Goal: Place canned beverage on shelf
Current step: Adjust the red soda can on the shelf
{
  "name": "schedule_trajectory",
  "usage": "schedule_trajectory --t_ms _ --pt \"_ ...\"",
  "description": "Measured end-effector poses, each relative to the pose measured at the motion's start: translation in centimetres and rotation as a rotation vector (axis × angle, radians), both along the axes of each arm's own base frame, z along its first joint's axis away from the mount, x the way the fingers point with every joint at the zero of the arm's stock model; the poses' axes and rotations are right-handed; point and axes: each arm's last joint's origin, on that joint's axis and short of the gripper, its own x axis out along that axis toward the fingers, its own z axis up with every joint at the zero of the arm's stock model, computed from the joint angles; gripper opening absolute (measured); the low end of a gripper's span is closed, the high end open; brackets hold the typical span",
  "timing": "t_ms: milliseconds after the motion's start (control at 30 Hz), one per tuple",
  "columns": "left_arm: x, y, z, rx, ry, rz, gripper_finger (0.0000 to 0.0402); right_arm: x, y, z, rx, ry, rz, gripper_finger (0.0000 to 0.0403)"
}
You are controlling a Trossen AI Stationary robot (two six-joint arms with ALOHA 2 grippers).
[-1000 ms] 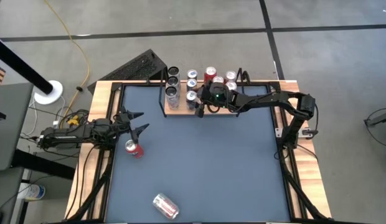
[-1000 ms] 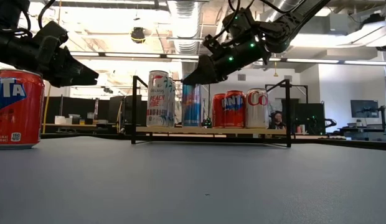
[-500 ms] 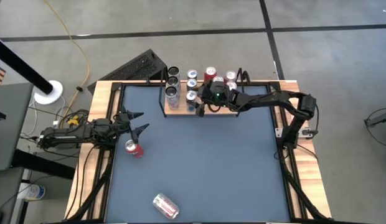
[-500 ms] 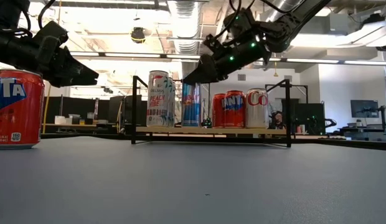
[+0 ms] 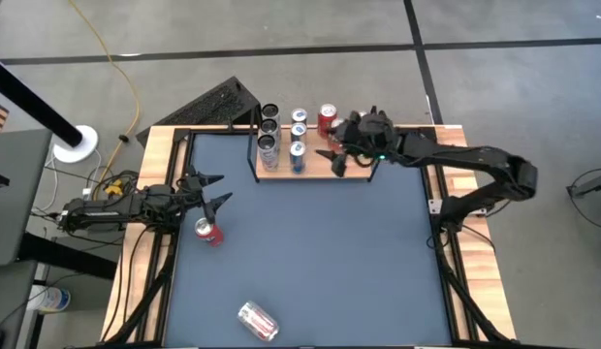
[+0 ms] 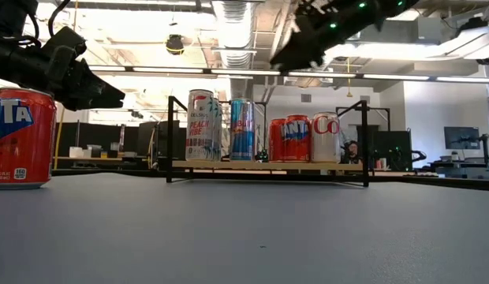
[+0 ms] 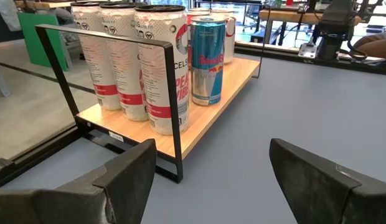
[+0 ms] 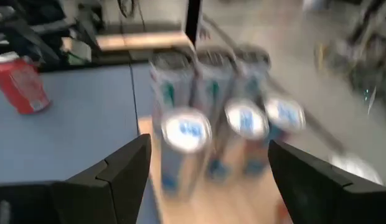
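The shelf stands at the table's far edge and carries several upright cans on its wooden board. A blue can stands in its front row, beside tall white cans. My right gripper hovers open above the shelf's right half, high over the cans; its wrist view looks down on blue can tops. My left gripper waits open at the table's left side, facing the shelf. A red can stands upright on the table just in front of it.
A silver and red can lies on its side near the table's front edge. Black frame rails and wooden borders run round the blue-grey tabletop. Between the shelf and the lying can there is bare tabletop.
My right gripper has gone up and drawn back toward the table's right edge, away from the blue can in the shelf's front row. That can stays upright on the board.
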Motion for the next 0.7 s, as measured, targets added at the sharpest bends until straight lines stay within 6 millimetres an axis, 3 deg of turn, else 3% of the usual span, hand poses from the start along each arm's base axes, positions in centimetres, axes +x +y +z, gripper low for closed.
schedule_trajectory --t_ms 133,267,500,700 --pt "0.0 0.0 0.0 0.000 0.000 0.000 0.0300 -2.1 -0.4 -0.1 0.121 0.067 -0.085 0.0317" --pt "0.0 0.0 0.0 0.000 0.000 0.000 0.0300 -2.6 -2.0 0.3 0.193 0.155 -0.159 0.0317" --pt "0.0 0.0 0.0 0.000 0.000 0.000 0.0300 -1.3 -5.5 1.8 0.249 0.374 -0.207 0.0317" --pt "0.0 0.0 0.0 0.000 0.000 0.000 0.0300 1.0 -7.5 1.3 0.298 0.462 -0.193 0.0317"
